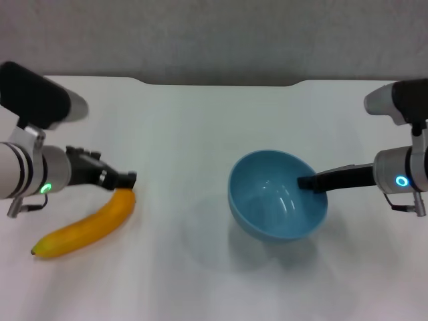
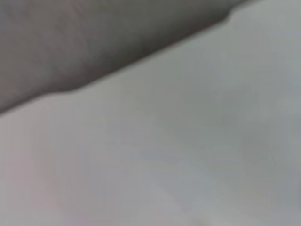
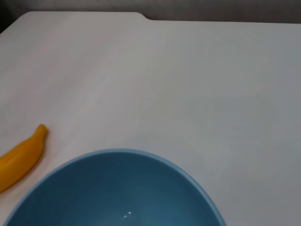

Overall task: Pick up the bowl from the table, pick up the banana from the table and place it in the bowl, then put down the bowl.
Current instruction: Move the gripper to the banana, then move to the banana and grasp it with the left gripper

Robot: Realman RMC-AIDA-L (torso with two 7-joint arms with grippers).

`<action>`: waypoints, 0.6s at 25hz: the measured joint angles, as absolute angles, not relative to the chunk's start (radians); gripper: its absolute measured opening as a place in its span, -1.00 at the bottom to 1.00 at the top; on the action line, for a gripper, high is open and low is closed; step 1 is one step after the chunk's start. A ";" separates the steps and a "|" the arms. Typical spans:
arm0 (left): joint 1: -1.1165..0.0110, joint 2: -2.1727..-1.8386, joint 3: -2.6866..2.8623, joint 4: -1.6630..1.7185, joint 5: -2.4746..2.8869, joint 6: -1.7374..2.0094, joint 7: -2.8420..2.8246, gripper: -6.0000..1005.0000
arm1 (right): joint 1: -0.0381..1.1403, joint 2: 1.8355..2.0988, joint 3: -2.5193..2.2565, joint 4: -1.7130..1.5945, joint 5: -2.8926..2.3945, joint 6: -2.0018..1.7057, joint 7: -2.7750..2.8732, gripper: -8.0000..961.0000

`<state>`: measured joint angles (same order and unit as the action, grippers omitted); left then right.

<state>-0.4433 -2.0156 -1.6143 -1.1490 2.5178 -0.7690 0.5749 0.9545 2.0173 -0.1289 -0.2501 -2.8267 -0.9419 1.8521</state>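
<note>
Bowl (image 1: 277, 195): light blue and glossy, right of centre on the table (image 1: 187, 134); it sits tilted with a shadow beneath, so it looks raised off the surface rather than resting flat.
Right gripper (image 1: 306, 182): reaches in from the right at the bowl's right-hand rim, one dark finger inside the wall. It appears closed on that rim, though the outer finger is hidden behind the bowl.
Banana (image 1: 85, 227): lying flat on the table at the left, well apart from the bowl; its upper end points toward the left gripper.
Left gripper (image 1: 127, 179): its tip is just above, perhaps touching, the banana's upper end. Whether the fingers are spread or closed cannot be told, and the left wrist view shows only bare tabletop.
How the bowl handles: rigid, probably light, but the glaze is slick; a one-sided rim pinch lets it swing and tip.
How the banana handles: firm yet bruisable, smooth-skinned, curved. A hold across the thicker middle should be steadier than one at the tapering end.
Stage, as judged: bowl taken up, banana not yet lifted.
</note>
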 joint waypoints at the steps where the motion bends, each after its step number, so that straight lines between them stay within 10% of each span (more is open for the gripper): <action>1: -0.449 -2.018 -1.614 -1.144 2.534 -0.794 0.576 0.77 | 0.953 2.017 -0.129 -0.254 -2.826 -0.942 1.854 -0.89; 15: -0.497 -2.023 -1.612 -0.980 2.559 -0.802 0.609 0.76 | 0.949 2.017 -0.137 -0.295 -2.801 -0.992 1.863 -0.88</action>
